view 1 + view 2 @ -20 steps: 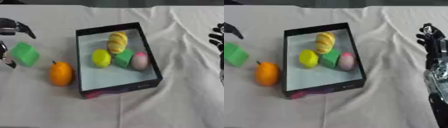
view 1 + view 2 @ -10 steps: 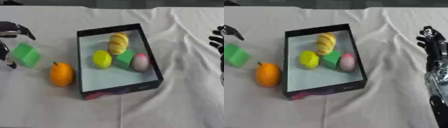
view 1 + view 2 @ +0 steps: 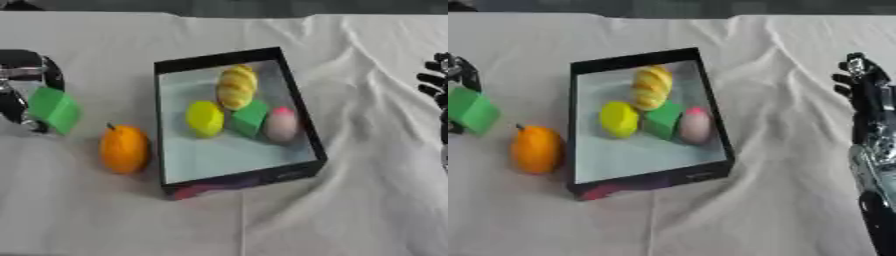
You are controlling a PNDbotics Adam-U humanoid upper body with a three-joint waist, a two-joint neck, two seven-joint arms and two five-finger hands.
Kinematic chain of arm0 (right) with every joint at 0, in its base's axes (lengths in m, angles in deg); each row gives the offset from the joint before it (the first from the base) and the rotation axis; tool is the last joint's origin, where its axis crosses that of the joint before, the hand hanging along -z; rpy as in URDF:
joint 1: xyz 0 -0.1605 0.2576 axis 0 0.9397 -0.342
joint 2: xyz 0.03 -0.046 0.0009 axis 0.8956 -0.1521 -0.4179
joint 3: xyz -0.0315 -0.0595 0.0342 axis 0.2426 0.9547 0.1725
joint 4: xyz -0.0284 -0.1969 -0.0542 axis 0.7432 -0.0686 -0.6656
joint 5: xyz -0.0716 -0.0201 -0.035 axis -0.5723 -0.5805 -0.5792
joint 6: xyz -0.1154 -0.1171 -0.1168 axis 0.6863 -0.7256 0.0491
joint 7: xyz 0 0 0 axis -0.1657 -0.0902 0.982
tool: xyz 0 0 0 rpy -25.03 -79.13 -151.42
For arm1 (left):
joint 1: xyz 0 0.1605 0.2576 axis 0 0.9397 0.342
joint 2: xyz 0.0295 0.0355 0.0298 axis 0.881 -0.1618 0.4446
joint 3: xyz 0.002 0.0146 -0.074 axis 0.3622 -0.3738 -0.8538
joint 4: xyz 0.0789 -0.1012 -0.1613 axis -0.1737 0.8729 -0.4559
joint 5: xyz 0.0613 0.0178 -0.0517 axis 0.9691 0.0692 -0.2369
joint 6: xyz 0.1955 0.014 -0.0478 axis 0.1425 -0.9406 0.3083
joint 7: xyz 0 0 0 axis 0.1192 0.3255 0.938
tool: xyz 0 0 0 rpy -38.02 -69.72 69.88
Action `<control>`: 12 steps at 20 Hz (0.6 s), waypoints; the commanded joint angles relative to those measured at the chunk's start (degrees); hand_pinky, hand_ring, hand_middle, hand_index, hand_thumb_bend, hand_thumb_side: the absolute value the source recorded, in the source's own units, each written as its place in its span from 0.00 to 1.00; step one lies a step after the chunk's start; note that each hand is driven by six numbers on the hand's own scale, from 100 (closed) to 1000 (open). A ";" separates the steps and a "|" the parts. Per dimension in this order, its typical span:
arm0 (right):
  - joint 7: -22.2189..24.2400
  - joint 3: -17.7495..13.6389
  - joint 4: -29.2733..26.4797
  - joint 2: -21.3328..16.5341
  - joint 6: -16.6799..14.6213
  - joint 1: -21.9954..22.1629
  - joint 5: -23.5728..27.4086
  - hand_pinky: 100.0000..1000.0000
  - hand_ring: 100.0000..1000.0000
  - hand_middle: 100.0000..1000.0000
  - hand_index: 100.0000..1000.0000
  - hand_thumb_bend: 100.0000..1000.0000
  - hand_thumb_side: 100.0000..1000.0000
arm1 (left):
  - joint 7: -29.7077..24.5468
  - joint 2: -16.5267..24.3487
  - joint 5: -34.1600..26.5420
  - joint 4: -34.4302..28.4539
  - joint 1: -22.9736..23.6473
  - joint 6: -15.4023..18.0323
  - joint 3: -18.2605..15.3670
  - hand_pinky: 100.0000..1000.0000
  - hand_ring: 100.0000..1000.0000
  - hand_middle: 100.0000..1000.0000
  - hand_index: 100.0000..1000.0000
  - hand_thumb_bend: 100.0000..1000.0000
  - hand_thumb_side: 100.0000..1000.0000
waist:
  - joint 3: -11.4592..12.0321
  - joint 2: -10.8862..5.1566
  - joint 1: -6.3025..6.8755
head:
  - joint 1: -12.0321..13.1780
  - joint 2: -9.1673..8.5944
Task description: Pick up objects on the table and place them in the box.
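A green block (image 3: 55, 109) lies on the white cloth at the far left. My left hand (image 3: 24, 82) is around it, curled fingers over its top and the thumb against its lower left side. An orange (image 3: 123, 149) sits just left of the black box (image 3: 242, 178). Inside the box are a yellow bread-like roll (image 3: 236, 87), a yellow lemon (image 3: 205, 118), a second green block (image 3: 248, 118) and a pink egg-shaped thing (image 3: 281, 125). At the right edge my right hand (image 3: 866, 95) rests open with its fingers about level, well away from the box.
A wrinkled white cloth (image 3: 350, 200) covers the whole table. Its folds run along the right side of the box. A dark strip shows beyond the table's far edge.
My left hand's fingers have come down closer onto the green block. The block, the orange, the box and the right hand stay where they were.
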 commanded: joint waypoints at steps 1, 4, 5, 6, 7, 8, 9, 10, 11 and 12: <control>0.14 -0.33 -0.66 -1.47 -0.15 -0.53 0.27 0.79 0.75 0.72 0.80 0.00 0.69 | 2.79 1.86 -2.08 -4.77 -2.56 0.70 -2.41 0.56 0.51 0.40 0.41 0.54 0.00 | 0.29 -1.01 -0.55 | -0.25 -0.24; 0.12 -0.47 -0.76 -1.83 -0.22 -0.47 0.46 0.79 0.75 0.72 0.79 0.00 0.68 | 5.77 0.82 -4.94 -9.60 -5.29 1.07 -2.56 0.55 0.49 0.38 0.40 0.51 0.00 | 0.51 -1.41 -0.54 | -0.78 0.31; 0.13 -0.48 -0.78 -1.95 -0.23 -0.49 0.53 0.79 0.75 0.72 0.79 0.00 0.68 | 6.73 0.10 -5.88 -11.15 -6.38 0.72 -1.98 0.55 0.49 0.38 0.40 0.51 0.00 | 0.62 -1.51 -0.56 | -0.94 0.41; 0.20 -0.42 -0.87 -2.07 -0.27 -0.63 0.61 0.79 0.75 0.72 0.79 0.00 0.68 | 7.63 -0.75 -6.82 -12.67 -7.43 0.42 -1.05 0.56 0.49 0.38 0.40 0.50 0.00 | 0.55 -1.68 -0.58 | -0.84 0.46; 0.27 -0.36 -0.95 -2.21 -0.30 -0.79 0.69 0.79 0.75 0.72 0.79 0.00 0.68 | 8.08 -1.93 -7.75 -14.20 -8.69 -0.05 0.11 0.56 0.49 0.38 0.40 0.50 0.00 | 0.57 -1.79 -0.60 | -0.80 0.52; 0.33 -0.32 -1.03 -2.33 -0.32 -0.97 0.77 0.79 0.75 0.72 0.79 0.00 0.67 | 7.86 -3.19 -8.67 -15.67 -9.88 -0.74 1.22 0.57 0.49 0.38 0.41 0.51 0.00 | 0.53 -1.89 -0.62 | -0.73 0.62; 0.38 -0.29 -1.11 -2.40 -0.33 -1.17 0.87 0.79 0.75 0.72 0.79 0.00 0.67 | 7.27 -4.60 -9.45 -16.70 -11.14 -1.57 2.33 0.58 0.49 0.38 0.41 0.53 0.00 | 0.49 -1.97 -0.65 | -0.71 0.72; 0.45 -0.21 -1.20 -2.40 -0.34 -1.48 1.00 0.79 0.75 0.72 0.79 0.00 0.67 | 6.47 -6.11 -9.79 -17.18 -12.32 -2.48 3.27 0.58 0.49 0.38 0.41 0.52 0.00 | 0.27 -2.01 -0.71 | -0.49 0.73; 0.52 -0.15 -1.28 -2.35 -0.34 -1.76 1.14 0.79 0.75 0.72 0.79 0.00 0.67 | 5.60 -7.64 -9.81 -17.17 -13.23 -3.41 3.84 0.58 0.49 0.38 0.41 0.51 0.00 | 0.08 -2.03 -0.77 | -0.32 0.71; 0.59 -0.09 -1.37 -2.28 -0.35 -2.08 1.27 0.79 0.75 0.72 0.79 0.00 0.66 | 4.86 -9.19 -9.64 -16.79 -13.93 -4.36 4.14 0.59 0.49 0.38 0.41 0.49 0.00 | -0.22 -2.02 -0.83 | -0.06 0.66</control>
